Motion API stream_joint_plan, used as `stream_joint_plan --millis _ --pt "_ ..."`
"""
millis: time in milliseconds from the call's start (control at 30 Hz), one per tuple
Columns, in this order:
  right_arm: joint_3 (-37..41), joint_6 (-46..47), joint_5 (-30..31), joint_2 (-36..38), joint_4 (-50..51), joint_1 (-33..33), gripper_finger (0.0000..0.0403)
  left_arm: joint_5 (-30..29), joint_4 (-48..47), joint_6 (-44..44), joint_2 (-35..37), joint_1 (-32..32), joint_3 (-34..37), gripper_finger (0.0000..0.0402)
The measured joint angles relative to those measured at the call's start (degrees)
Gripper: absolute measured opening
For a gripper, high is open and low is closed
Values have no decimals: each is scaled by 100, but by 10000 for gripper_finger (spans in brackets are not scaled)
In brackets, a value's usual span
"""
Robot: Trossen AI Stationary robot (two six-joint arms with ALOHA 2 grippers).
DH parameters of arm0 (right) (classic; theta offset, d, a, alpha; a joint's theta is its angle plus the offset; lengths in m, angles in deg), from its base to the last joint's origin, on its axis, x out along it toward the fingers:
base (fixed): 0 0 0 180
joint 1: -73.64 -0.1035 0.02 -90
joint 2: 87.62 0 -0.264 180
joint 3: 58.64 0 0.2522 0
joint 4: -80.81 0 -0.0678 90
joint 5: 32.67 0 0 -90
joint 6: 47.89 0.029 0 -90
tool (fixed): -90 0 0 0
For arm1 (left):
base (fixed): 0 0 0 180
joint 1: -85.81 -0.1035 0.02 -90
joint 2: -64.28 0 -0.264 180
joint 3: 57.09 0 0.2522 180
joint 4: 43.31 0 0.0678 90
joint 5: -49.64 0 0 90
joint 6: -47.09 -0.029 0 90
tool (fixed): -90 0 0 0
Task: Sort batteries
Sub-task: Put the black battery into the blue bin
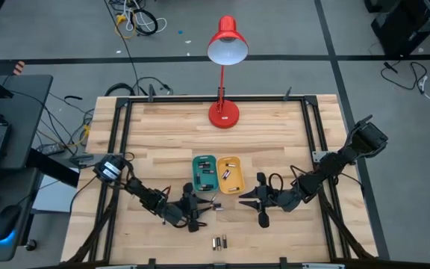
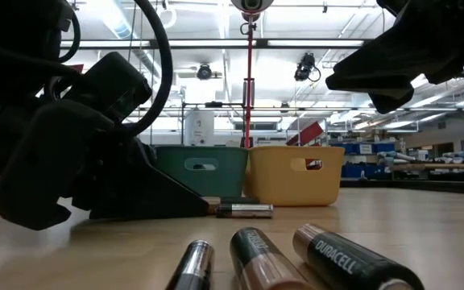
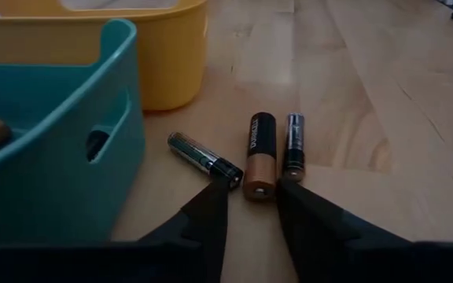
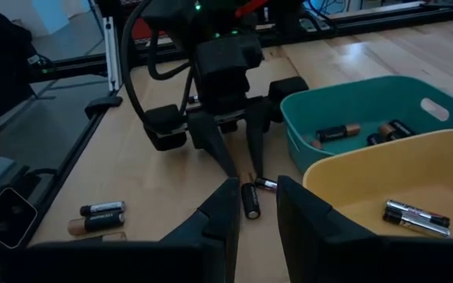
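We're partway through: the wooden table (image 1: 275, 142) carries a teal tray (image 1: 204, 172) and a yellow tray (image 1: 229, 173) side by side, each already holding a few batteries, with three loose batteries (image 1: 219, 242) near the front edge and more by the teal tray. Our left gripper (image 3: 248, 206) sits low, fingers part-open and straddling the copper-ended battery (image 3: 260, 153), nothing gripped yet as far as we can tell. The right gripper (image 4: 254, 206) hovers nearby, fingers narrowly parted, empty

Robotics lab: wooden table (image 1: 275, 127) in black frame, loose floor cables (image 1: 136, 19), ceiling strip lights (image 2: 312, 43), storage bins (image 2: 369, 150) far behind.
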Motion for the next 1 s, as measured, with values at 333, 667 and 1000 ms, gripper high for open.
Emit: stream_joint_plan --millis 333,667,1000 --pt "0 -96 -1 0 2 0 74 226 9 -632 7 -7 1 122" --pt "0 -93 0 0 2 0 74 336 10 -733 10 -44 1 122" --pt "0 -109 -1 0 2 0 74 781 9 -962 17 -255 -1 121"
